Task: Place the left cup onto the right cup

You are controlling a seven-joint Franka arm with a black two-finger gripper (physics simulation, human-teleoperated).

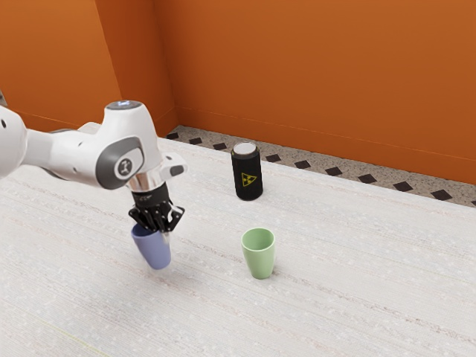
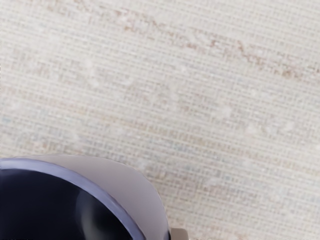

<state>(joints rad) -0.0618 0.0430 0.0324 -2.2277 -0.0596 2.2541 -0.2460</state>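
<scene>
A lavender-blue cup point(image 1: 152, 249) hangs tilted just above the table, and my gripper point(image 1: 157, 229) is shut on its rim. The same cup point(image 2: 100, 200) appears as a large rim and dark inside right under my hand in the wrist view. A pale green cup point(image 1: 258, 253) stands upright on the table, to the exterior view's right of the held cup and well apart from it.
A black can point(image 1: 247, 171) with a yellow hazard sign stands behind the green cup. The pale woven tabletop point(image 1: 357, 297) stretches toward the exterior view's right and front. Orange walls and a tiled floor strip lie beyond the table's far edge.
</scene>
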